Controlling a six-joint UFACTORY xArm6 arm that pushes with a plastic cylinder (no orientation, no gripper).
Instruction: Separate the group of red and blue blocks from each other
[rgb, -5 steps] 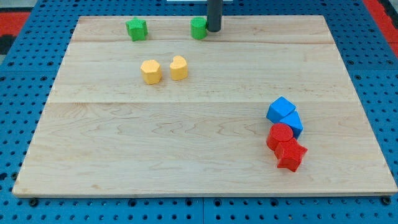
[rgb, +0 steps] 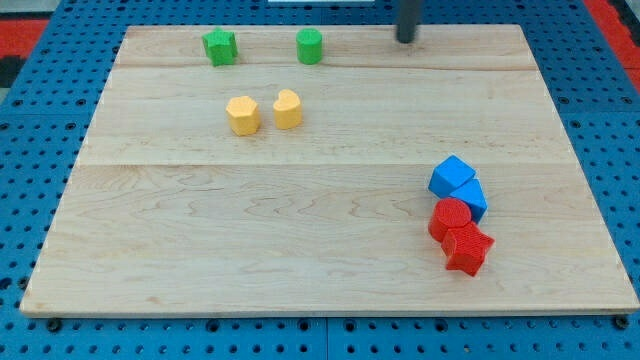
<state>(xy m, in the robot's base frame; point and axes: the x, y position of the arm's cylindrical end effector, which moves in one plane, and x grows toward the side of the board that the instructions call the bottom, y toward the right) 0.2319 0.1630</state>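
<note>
Two blue blocks sit at the view's lower right: a blue cube (rgb: 451, 176) and a second blue block (rgb: 472, 199) right below it. A red cylinder (rgb: 450, 218) and a red star (rgb: 468, 249) touch them from below, so all form one tight cluster. My tip (rgb: 405, 39) is at the view's top, right of centre, far above this cluster and touching no block.
A green star (rgb: 219, 47) and a green cylinder (rgb: 309, 46) sit near the top edge, left of my tip. Two yellow blocks (rgb: 242, 115) (rgb: 287, 108) lie side by side below them. The wooden board (rgb: 250, 250) rests on a blue pegboard.
My tip has moved to the right along the top edge, away from the green cylinder. The green cylinder has shifted slightly left. The red and blue blocks have not moved.
</note>
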